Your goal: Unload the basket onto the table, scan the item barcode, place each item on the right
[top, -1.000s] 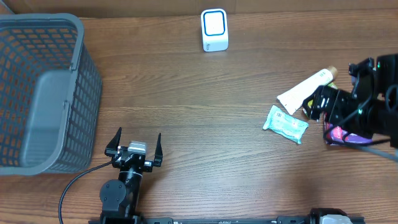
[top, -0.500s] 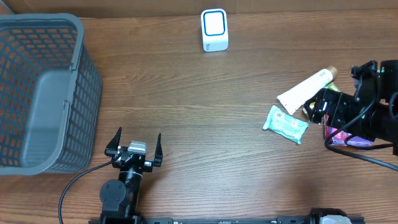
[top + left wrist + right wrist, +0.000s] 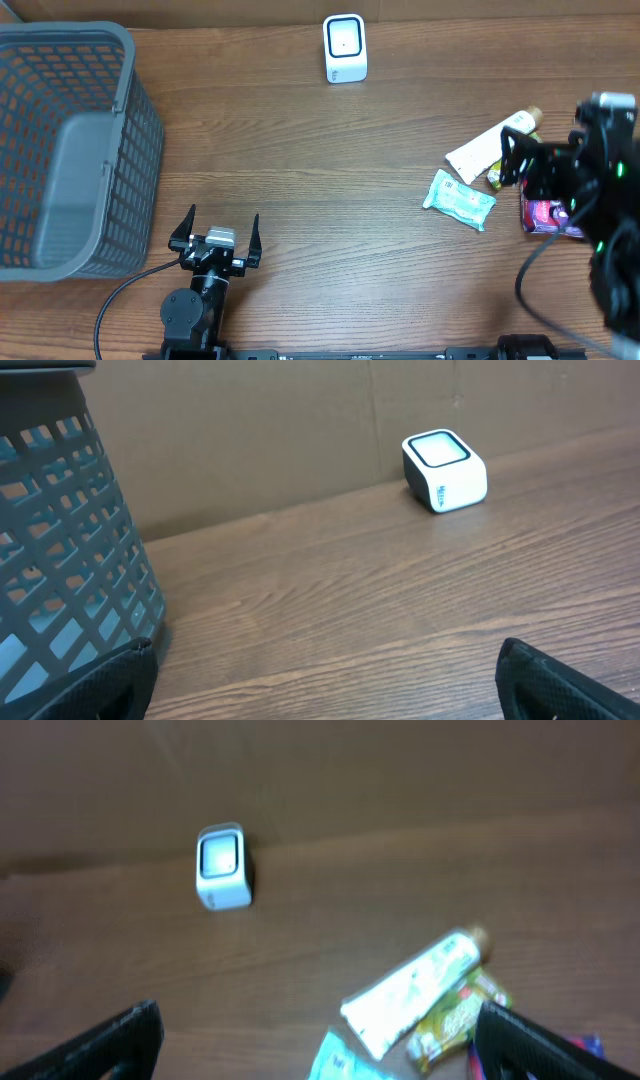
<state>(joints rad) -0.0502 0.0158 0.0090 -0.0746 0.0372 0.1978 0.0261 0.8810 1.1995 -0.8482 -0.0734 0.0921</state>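
A white barcode scanner (image 3: 345, 47) (image 3: 445, 457) (image 3: 222, 866) stands at the table's far middle. At the right lie several items: a white tube (image 3: 488, 146) (image 3: 415, 995), a teal packet (image 3: 460, 200) (image 3: 343, 1066), a yellow-green packet (image 3: 497, 177) (image 3: 458, 1017) and a purple packet (image 3: 548, 216). My right gripper (image 3: 514, 166) (image 3: 320, 1055) hangs open above these items and holds nothing. Its view is blurred. My left gripper (image 3: 215, 234) (image 3: 325, 695) rests open at the near left, with bare wood between its fingers.
A grey mesh basket (image 3: 70, 150) (image 3: 60, 560) fills the far left of the table, close to the left gripper. A brown cardboard wall backs the table behind the scanner. The right arm's body covers part of the purple packet.
The right arm has shifted right and back, uncovering more of the purple packet. The items, scanner and left arm have not moved.
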